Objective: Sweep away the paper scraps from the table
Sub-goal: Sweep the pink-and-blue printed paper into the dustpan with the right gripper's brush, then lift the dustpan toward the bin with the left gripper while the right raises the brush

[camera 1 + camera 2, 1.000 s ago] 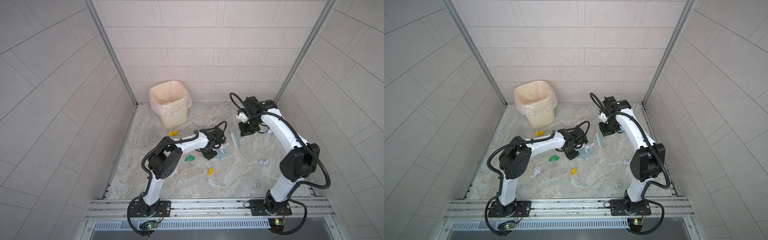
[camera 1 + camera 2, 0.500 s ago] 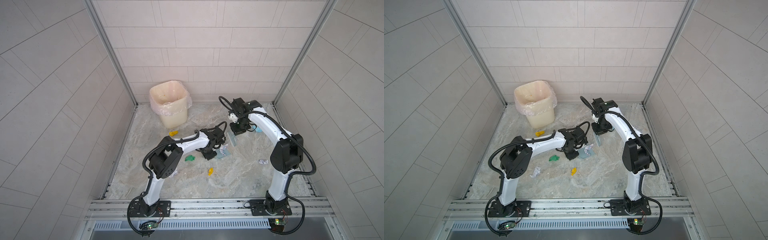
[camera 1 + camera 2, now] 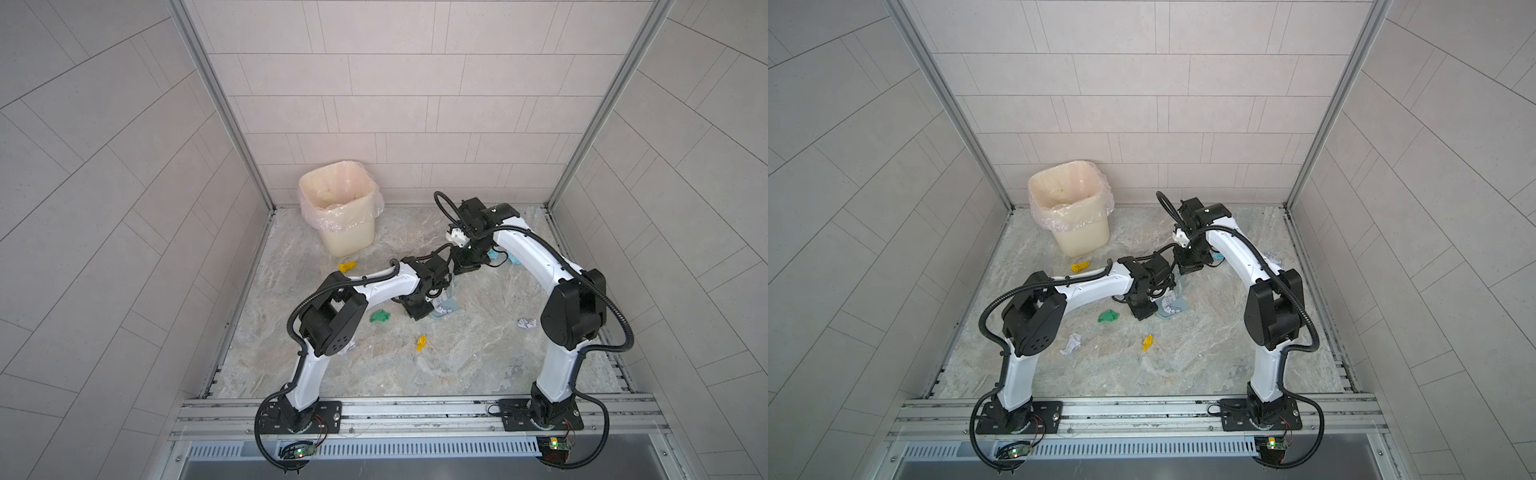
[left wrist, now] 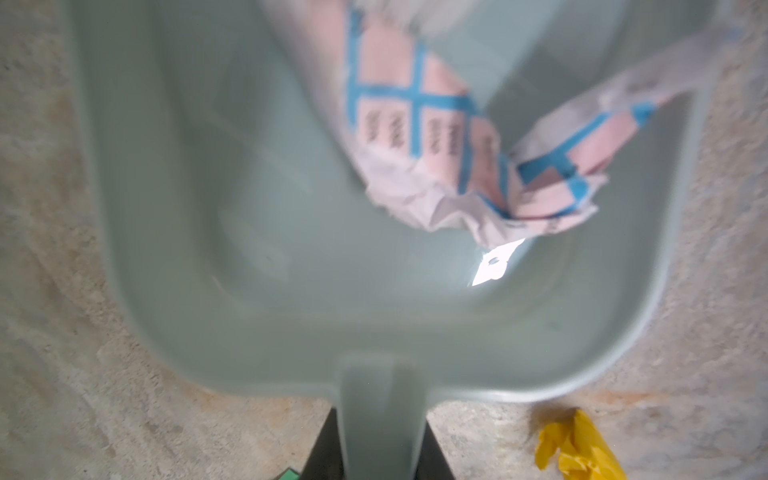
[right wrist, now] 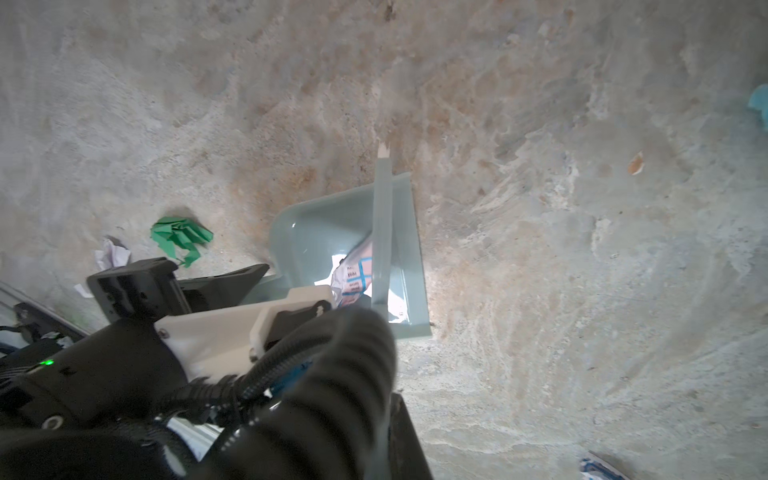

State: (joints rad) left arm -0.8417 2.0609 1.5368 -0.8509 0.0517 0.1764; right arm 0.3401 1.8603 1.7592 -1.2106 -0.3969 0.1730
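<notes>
Paper scrap [image 5: 352,276] lies in dustpan [image 5: 316,224], partly hidden by the brush [image 5: 383,216].

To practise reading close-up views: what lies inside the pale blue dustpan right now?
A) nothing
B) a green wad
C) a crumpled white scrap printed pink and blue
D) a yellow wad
C: the left wrist view shows a crumpled pink-and-blue printed scrap in the dustpan; the yellow wad lies outside it.

You're looking into a grey tiled booth, evenly lit.
Pale tiled walls [image 3: 415,104] close you in on three sides; an aluminium corner post [image 3: 246,153] rises just behind the lined bin [image 3: 349,239], and a slotted grille [image 3: 415,449] runs well in front of it.
</notes>
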